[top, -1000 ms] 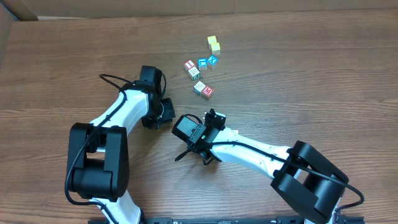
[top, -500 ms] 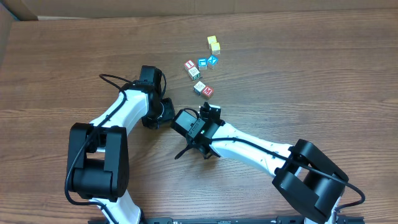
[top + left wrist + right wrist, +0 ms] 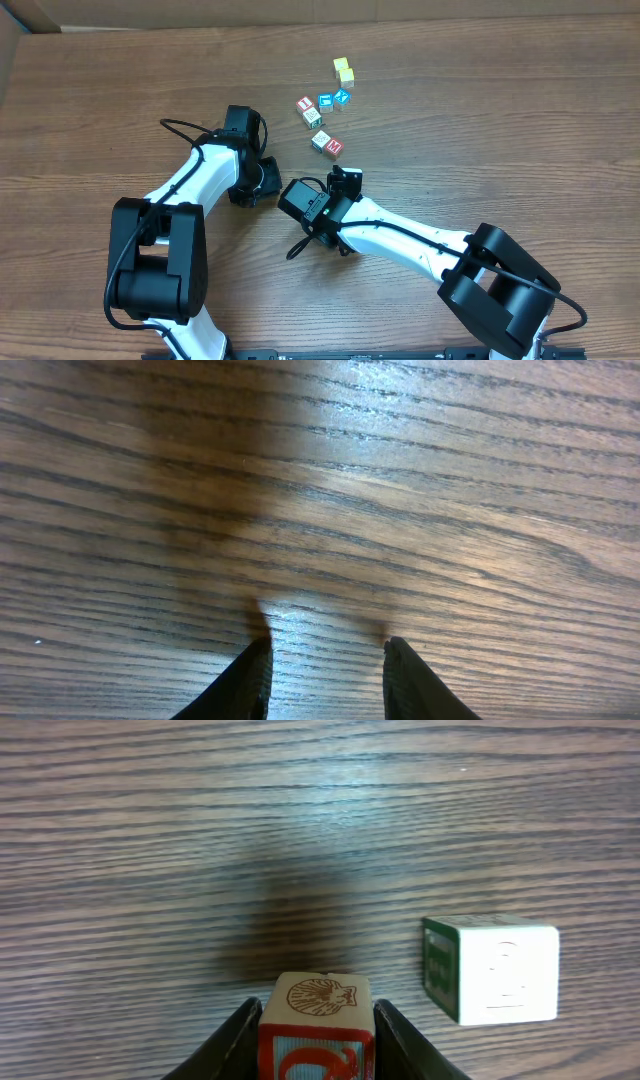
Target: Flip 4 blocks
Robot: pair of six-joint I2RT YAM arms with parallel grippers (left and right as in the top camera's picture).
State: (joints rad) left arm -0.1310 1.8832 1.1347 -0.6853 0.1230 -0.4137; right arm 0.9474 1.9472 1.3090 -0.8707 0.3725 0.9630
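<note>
Brings the right gripper (image 3: pixel 317 1020) a touch nearer the far edge of the desk (image 3: pixel 500 120) than a second ago, wrist turned with it; leaves the left gripper (image 3: pixel 322 655) and the loose cubes where they were. Clamps both right fingers (image 3: pixel 248 1035) against the sides of one block (image 3: pixel 320 995), held between the tips at the bottom of the right wrist view. Shows pale wood on that block, a brown shell drawing on its whitish top face and a red letter inside a red frame on the near face, cut off by the picture's edge. Cannot tell whether lifted or resting on the desk. Sets a second block (image 3: pixel 495 970) near it on the right, apart, upright, white-faced with a green frame on its left side. Places two more pale blocks, one red-framed (image 3: pixel 305 103) and one grey-lettered (image 3: pixel 312 117), closer to the far edge, about midway along it, just beside blue-faced cubes (image 3: pixel 325 101) and near two yellow cubes (image 3: pixel 341 65). Holds the left gripper's fingers apart over bare wood, nothing between them, left of the desk's middle.
</note>
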